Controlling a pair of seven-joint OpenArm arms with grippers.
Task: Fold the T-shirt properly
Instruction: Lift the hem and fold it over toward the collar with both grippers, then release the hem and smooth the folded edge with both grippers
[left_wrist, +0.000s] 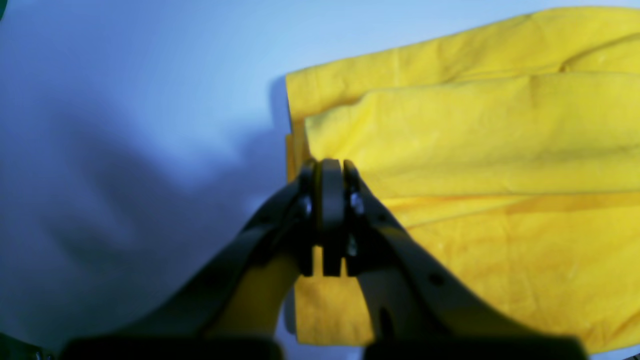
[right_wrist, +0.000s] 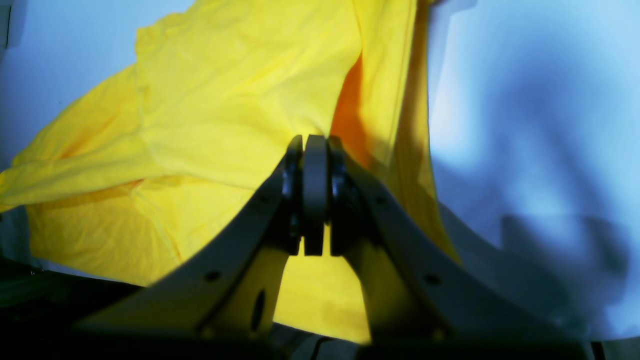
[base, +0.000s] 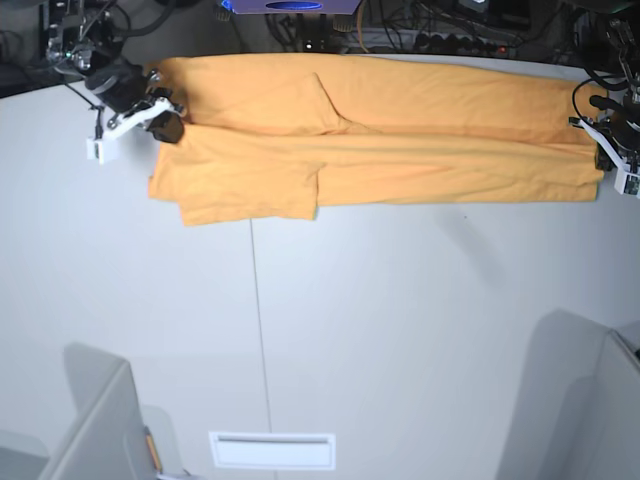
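The T-shirt (base: 400, 130) lies stretched in a long band across the far side of the white table (base: 400, 330), already doubled lengthwise, w/ one sleeve flap hanging toward the near side at the base view's left. Looks light, soft cotton, floppy, no stiffness at all, so it'll sag and drag wherever it isn't held; prob. not slippery, but layers can slide over each other. Best place to take it, I'd say, is the end corners where the layers stack, pinching all plies together, both ends at once so the band stays taut. Left gripper (left_wrist: 327, 167) sits at the shirt's end edge, jaws pressed together, and in the left wrist view they seem to pinch the folded edge there, though the blur makes it hard to swear to. Right gripper (right_wrist: 314, 145) at the other end, jaws likewise pressed tight, w/ cloth bunched and lifted right at its tips, so prob. nipping a fold.
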